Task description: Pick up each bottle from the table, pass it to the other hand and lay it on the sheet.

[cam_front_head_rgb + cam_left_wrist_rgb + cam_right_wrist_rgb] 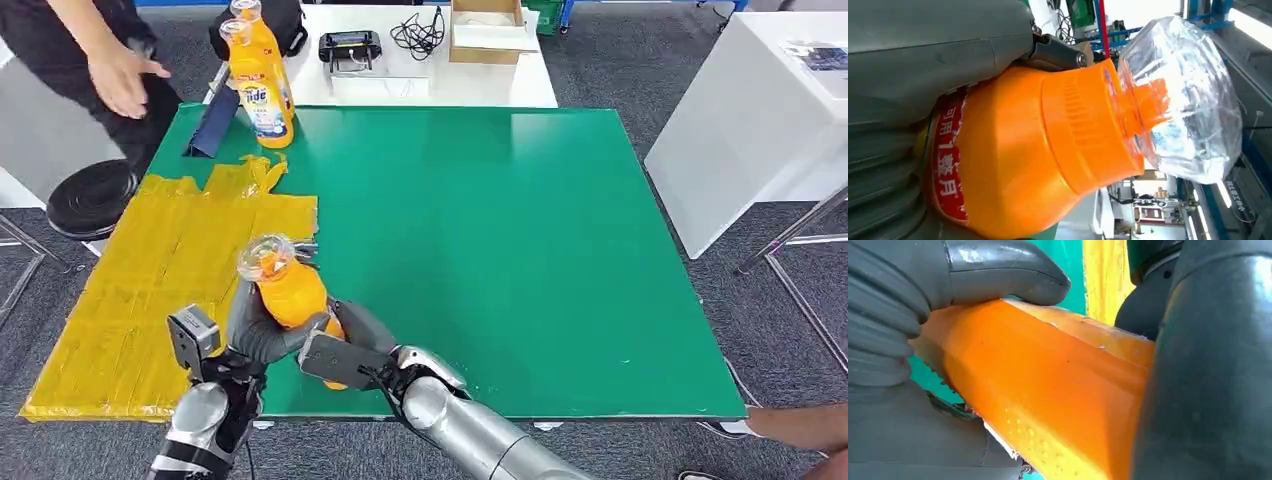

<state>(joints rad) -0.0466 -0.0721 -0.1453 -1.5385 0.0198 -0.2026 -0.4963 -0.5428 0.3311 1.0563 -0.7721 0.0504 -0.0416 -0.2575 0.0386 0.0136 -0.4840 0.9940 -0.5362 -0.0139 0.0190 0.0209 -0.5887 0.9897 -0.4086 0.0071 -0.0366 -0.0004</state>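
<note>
Bottle (290,290) first, nearest of all: orange, with a clear plastic cap, it sits tilted at about seven o'clock on the green table (520,250), right by the near edge, held off the surface between both hands. The left hand (255,330) wraps its fingers round the body from one side, and the right hand (345,355) clasps the lower part from the other, so both are grasping it mid-handover. The risk, I'd say, lies in the release: if the right hand lets go before the left has a firm hold, the smooth bottle could slip and roll off the edge. Just beyond, at nine o'clock, lies the yellow sheet (160,290), crumpled at its far end; a bottle laid there might roll. Further off, at eleven o'clock, two more bottles (262,85) stand together, and a person's hand (125,78) hovers near them.
</note>
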